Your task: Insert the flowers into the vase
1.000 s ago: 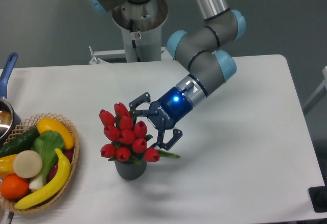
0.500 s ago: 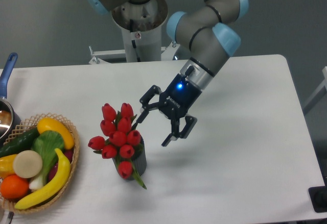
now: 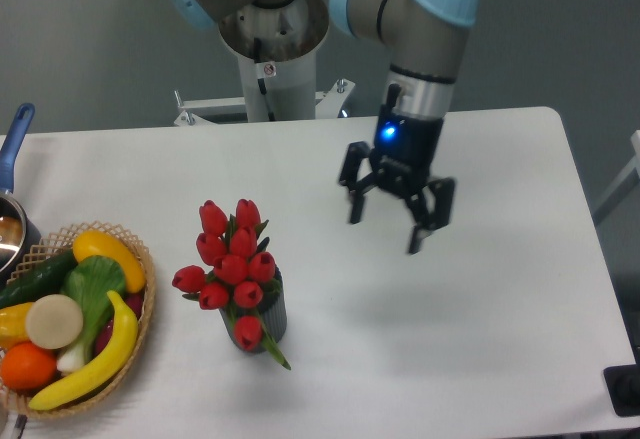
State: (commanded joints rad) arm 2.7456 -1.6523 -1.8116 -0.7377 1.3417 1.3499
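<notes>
Bunch of red closed tulip buds with green stems and leaves (image 3: 230,267): standing in small dark grey ribbed cylindrical vase (image 3: 270,317), one bud drooping over vase front (leaf tip touching worktop). Vase upright, toward front edge of white worktop (image 3: 500,339), left of centre. Black two-finger gripper (image 3: 388,221): fingers spread apart, holding nothing, above worktop centre, well apart from tulips. Woven wicker basket (image 3: 140,314) of toy produce: front-left corner.

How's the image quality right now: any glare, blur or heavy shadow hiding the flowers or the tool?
Fixed camera view: even, soft lighting, no glare on the white table; the flowers and vase look sharp; the tool is slightly soft, open, with a blue light lit above it; only a faint shadow lies beneath it.
</notes>
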